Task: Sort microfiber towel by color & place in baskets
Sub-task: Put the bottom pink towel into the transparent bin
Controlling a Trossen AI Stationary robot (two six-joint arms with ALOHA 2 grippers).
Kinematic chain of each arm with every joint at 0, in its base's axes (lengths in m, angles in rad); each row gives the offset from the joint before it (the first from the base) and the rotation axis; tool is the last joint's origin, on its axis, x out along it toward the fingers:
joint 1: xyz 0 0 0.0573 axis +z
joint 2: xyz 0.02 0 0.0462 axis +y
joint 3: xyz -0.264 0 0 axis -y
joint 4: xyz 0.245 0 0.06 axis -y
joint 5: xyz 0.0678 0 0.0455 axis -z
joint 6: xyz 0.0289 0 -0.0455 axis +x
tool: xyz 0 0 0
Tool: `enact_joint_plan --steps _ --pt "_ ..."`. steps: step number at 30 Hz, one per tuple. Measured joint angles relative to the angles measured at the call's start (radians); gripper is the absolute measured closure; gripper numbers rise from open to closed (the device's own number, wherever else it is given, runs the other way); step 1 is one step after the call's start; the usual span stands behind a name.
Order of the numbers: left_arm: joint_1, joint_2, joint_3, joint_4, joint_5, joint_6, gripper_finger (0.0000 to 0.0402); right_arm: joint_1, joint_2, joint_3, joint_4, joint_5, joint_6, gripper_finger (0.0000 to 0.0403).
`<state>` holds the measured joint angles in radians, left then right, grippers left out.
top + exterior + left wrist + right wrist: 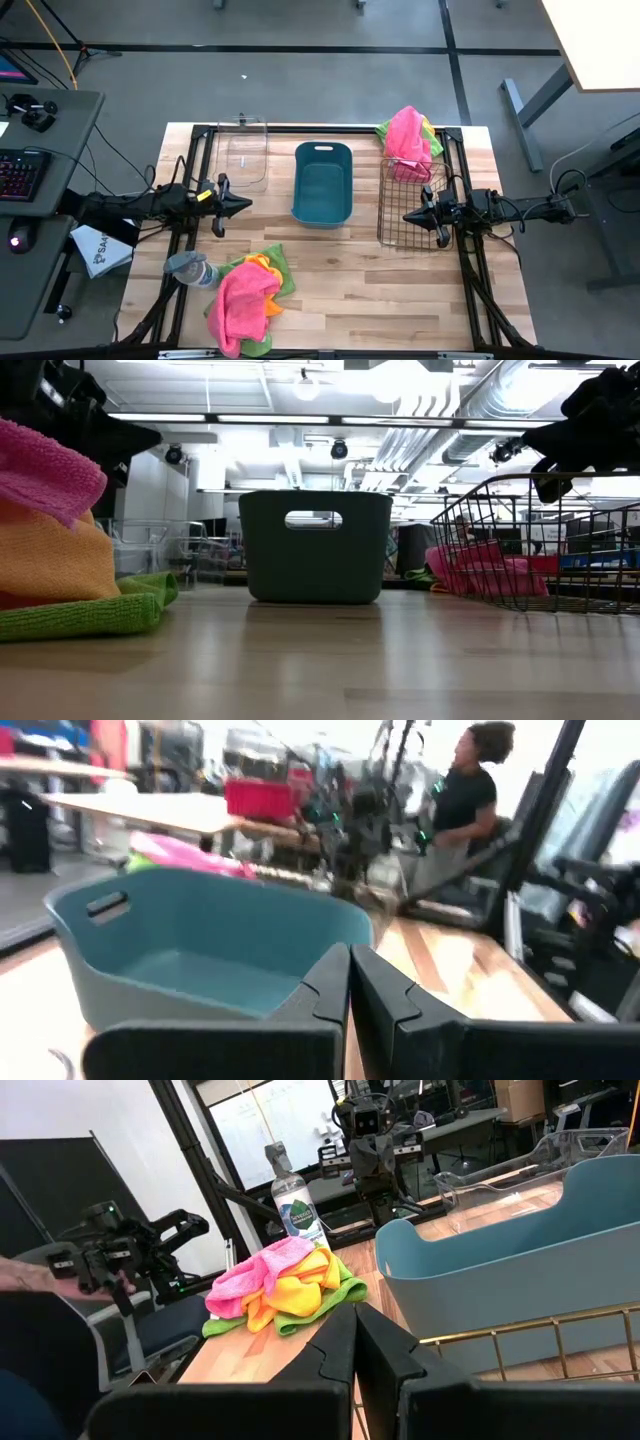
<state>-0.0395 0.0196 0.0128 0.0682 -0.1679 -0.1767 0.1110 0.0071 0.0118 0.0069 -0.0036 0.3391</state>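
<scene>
Towels in two spots: a pile of pink, orange and green sat at the lower left of the high view, pink on top, green edge sticking out underneath; a second bunch, pink over green and a bit of orange, hung over the far rim of the wire basket at upper right, partly inside it. Teal tub was in the middle, looked empty from above. Clear box sat left of the tub, near the table's far edge, also looked empty. Bottle stood upright just left of the pile, touching or nearly so. Left gripper hovered between box and tub, tip pointing at the tub; its wrist view showed the fingers pressed together with nothing between them. Right gripper hung over the wire basket, pointing toward the tub; its fingers were likewise clamped together on nothing. Low view: pile at far left, tub centre, wire basket right with pink cloth behind the mesh. A person stood in the room behind the table in the left wrist view.
</scene>
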Motion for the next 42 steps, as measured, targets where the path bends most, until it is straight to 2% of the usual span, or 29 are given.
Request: enact_joint_plan --steps 6,11,14,17,22,27,34,37,40,42 --pt "0.0 0.0 0.0 0.374 -0.03 -0.298 0.0401 0.0 0.0 0.0 0.0 0.0 0.0 0.0402" --pt "0.0 0.0 0.0 0.663 -0.205 -0.364 0.0401 0.0 0.0 0.0 0.0 0.0 0.0 0.0402" --pt "0.0 0.0 0.004 0.71 -0.356 -0.354 0.0401 0.0 0.0 0.0 0.0 0.0 0.0 0.0402" --pt "0.0 0.02 0.036 0.659 -0.355 -0.435 0.0401 0.0 0.0 0.0 0.0 0.0 0.0 0.0402" --pt "0.0 0.173 0.163 0.473 -0.232 -0.565 0.0392 0.0 0.0 0.0 0.0 0.0 0.0 0.0402" --pt "0.001 0.435 0.386 0.238 -0.077 -0.579 0.0353 0.0 0.0 0.0 0.0 0.0 0.0 0.0402" --pt "0.054 0.862 0.742 -0.145 0.29 -0.45 0.0277 0.0 0.0 0.0 0.0 0.0 0.0 0.0402" --pt "0.067 1.004 0.888 -0.349 0.461 -0.415 0.0252 0.0 0.0 0.0 0.0 0.0 0.0 0.0402" --pt "0.045 1.12 0.983 -0.571 0.624 -0.427 0.0238 0.0 0.0 0.0 0.0 0.0 0.0 0.0402" --pt "-0.01 1.18 1.004 -0.672 0.658 -0.443 0.0236 0.0 0.0 0.0 0.0 0.0 0.0 0.0402"
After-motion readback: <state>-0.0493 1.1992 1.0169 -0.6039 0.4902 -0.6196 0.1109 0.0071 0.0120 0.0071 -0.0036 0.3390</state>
